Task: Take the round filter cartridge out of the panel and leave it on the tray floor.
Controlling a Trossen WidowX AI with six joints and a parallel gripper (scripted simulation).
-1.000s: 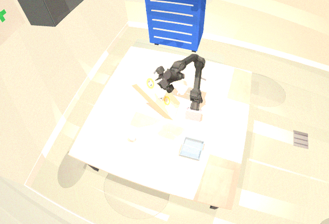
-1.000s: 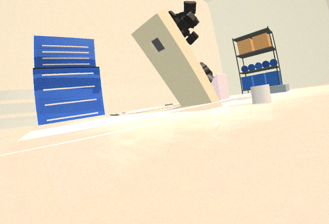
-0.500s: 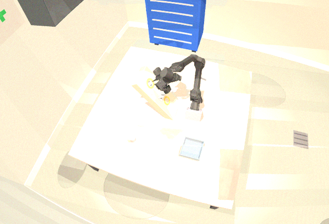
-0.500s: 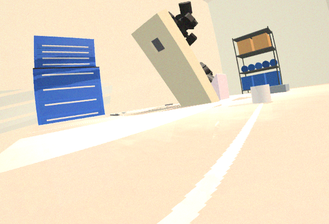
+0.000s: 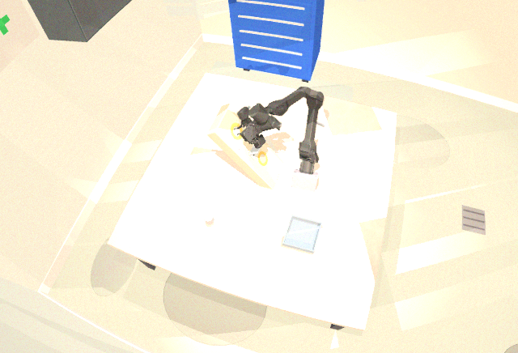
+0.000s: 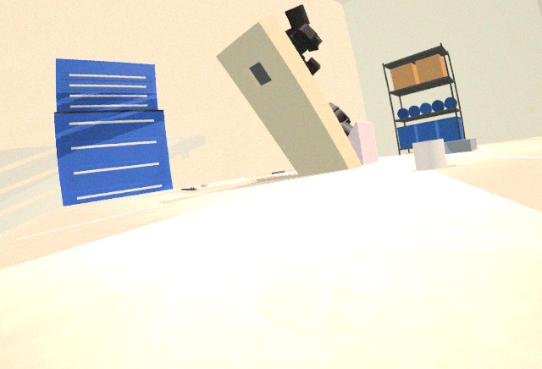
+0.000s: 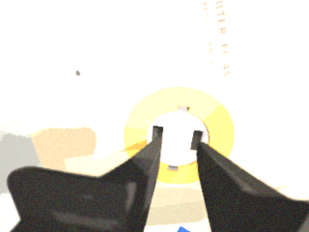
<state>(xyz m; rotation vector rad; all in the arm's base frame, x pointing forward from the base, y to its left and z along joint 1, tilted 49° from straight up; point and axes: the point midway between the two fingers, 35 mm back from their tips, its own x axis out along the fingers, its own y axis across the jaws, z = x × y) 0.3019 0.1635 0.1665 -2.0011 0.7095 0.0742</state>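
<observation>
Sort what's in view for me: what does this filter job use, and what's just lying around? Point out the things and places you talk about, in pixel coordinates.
Job:
- cartridge (image 7: 178, 154)
- panel (image 5: 244, 160) (image 6: 279, 115)
- tray (image 5: 302, 234) (image 6: 460, 145)
- gripper (image 7: 179, 145)

Just around:
- white cylinder (image 5: 209, 221) (image 6: 429, 154)
- blue cabinet (image 5: 273, 27) (image 6: 109, 137)
- shelf rack (image 6: 422, 89)
- floor grate (image 5: 473, 219)

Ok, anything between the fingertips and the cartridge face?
Nothing visible between the gripper and the cartridge in the wrist view; contact I can't tell.
</observation>
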